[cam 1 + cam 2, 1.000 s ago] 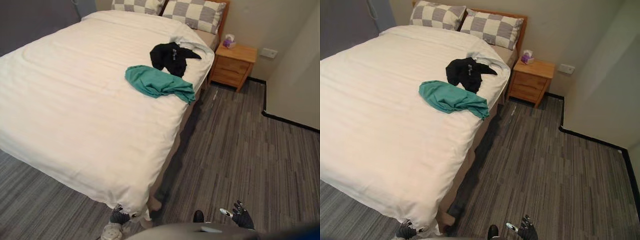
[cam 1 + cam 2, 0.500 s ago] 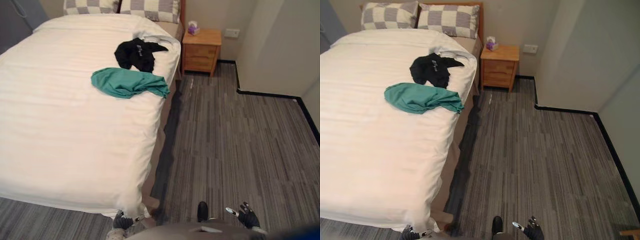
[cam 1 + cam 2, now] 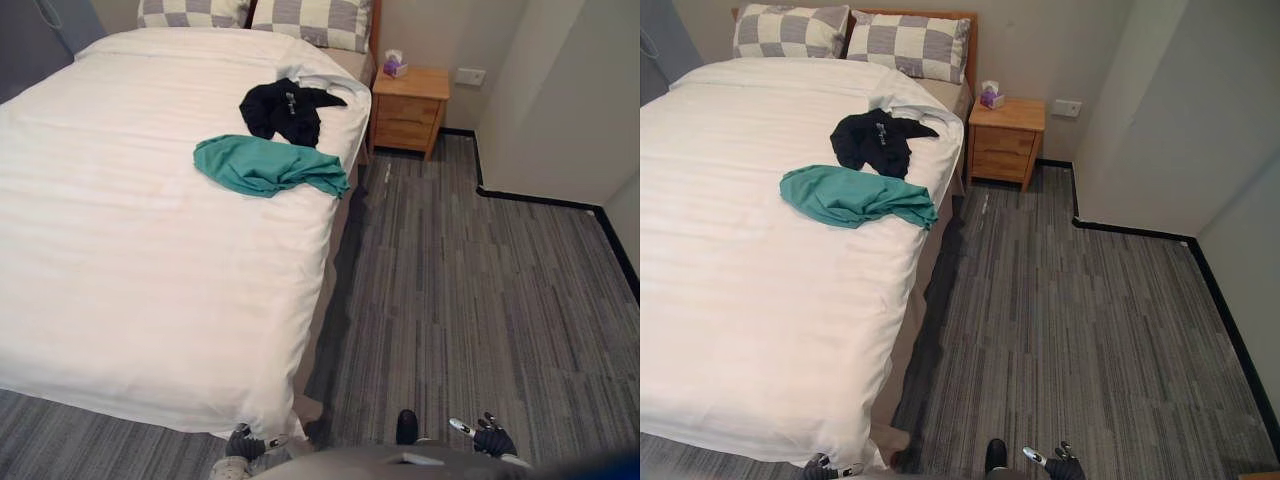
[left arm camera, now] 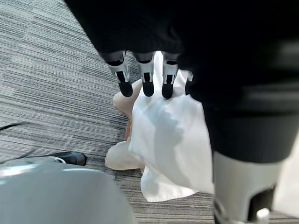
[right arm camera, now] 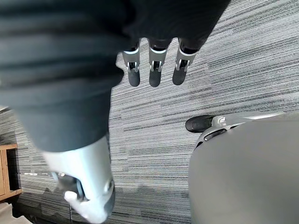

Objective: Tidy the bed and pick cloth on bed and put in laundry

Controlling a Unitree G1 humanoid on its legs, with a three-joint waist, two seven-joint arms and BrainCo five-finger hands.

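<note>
Bed [image 3: 120, 250], wide, under white striped duvet. On it we note crumpled teal cloth [image 3: 265, 165] near right edge. Black garment [image 3: 285, 108] lies just beyond it, toward grey-and-white checked pillows [image 3: 908, 45]. Light wooden nightstand [image 3: 410, 105] stands beside headboard on grey striped carpet [image 3: 480, 300]. Left hand [image 4: 148, 79] hangs low at duvet's near corner, fingers straight and relaxed, holding nothing. Right hand [image 5: 155, 70] hangs over carpet; we read its fingers likewise straight, empty.
</note>
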